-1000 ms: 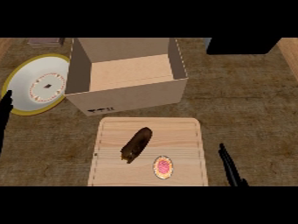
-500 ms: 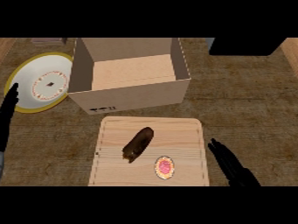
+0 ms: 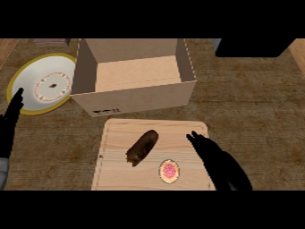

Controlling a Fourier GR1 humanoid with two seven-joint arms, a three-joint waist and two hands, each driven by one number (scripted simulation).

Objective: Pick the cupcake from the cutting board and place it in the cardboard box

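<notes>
The right hand (image 3: 219,164) has moved in over the cutting board (image 3: 121,134), fingers straight and apart. The cupcake (image 3: 169,171) lies on the board, just at the hand's 9 o'clock, untouched. The left hand (image 3: 2,134) rests open at the table's (image 3: 260,112) left edge.

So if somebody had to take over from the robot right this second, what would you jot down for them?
Right hand: open, over the cutting board's right edge, fingers straight, just right of the cupcake, holding nothing.
Left hand: open, at the view's left edge, resting.
Cupcake: on the board, near its front; a brown pastry lies beside it.
Box: open, behind the board, nothing in it.
Done: nothing picked yet.
Left: grasp the cupcake, lift it, set it in the box.
</notes>
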